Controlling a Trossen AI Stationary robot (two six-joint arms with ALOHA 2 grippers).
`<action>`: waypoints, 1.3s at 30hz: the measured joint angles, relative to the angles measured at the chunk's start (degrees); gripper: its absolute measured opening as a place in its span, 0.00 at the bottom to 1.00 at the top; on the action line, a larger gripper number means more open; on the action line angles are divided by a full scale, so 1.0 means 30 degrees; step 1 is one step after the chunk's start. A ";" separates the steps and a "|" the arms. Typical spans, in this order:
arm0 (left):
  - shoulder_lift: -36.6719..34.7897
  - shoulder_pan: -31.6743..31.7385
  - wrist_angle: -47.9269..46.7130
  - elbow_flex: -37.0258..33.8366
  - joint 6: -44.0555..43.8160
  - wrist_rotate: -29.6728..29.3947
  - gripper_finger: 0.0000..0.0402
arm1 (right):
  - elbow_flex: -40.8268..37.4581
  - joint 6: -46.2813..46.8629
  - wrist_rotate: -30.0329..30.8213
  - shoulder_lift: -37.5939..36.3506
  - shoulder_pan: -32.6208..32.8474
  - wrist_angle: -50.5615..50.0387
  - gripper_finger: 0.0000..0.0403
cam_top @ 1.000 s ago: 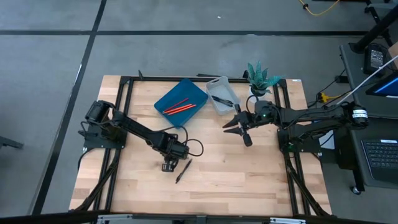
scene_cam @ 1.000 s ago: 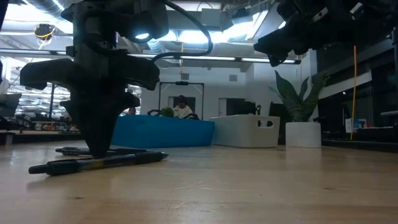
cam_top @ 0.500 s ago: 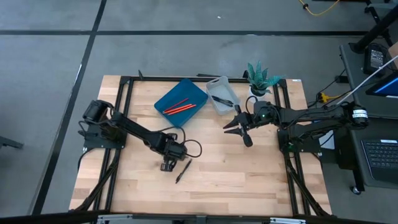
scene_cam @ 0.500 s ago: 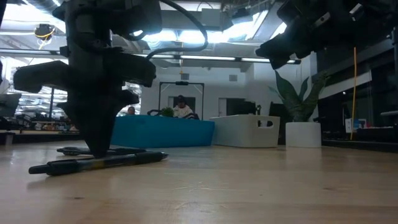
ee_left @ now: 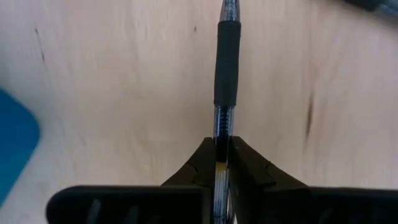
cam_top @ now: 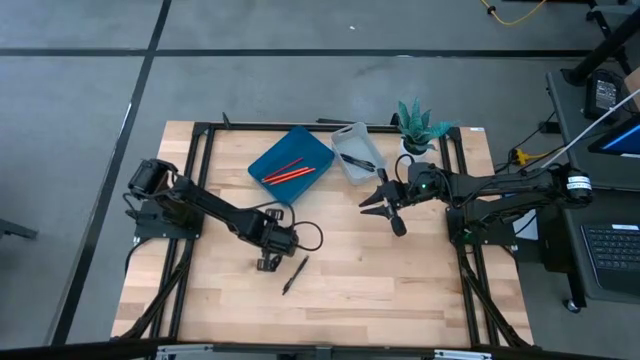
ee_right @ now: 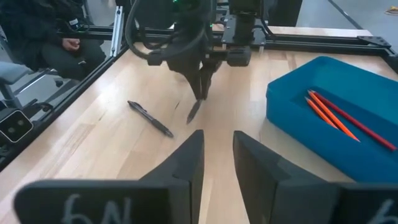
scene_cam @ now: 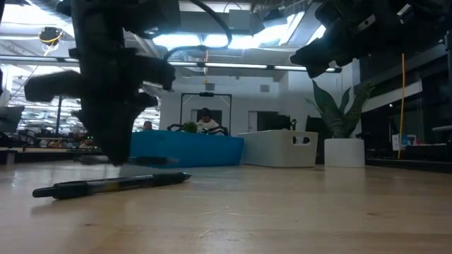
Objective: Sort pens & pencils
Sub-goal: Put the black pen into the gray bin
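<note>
My left gripper is shut on a black pen just above the middle of the table; the right wrist view shows that pen sticking out below the fingers. A second black pen lies flat on the wood beside it, toward the near edge. One red and two orange pencils lie in the blue tray. Dark pens lie in the white bin. My right gripper hovers open above the table's right half, holding nothing. My left gripper pinches the pen's clear barrel, just behind the black rubber grip, between its two fingertips. The fingers come from above, pointing steeply down, one on each side of the barrel. The pen is lifted just clear of the wood.
A potted plant stands at the far right beside the white bin. A black frame runs along the table's left, far and right edges. Bare wood lies along the near side. A person sits beyond the table.
My left gripper has risen a little, staying shut on the pen. The pen, which lay on the wood a second ago, now hangs just clear of it. The second pen has stayed where it lay.
</note>
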 joint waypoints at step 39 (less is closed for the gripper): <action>-1.3344 0.3109 1.8669 -1.0775 0.6104 -0.1097 0.04 | -0.1049 -0.0478 -0.0148 -0.0057 0.0641 0.1883 0.22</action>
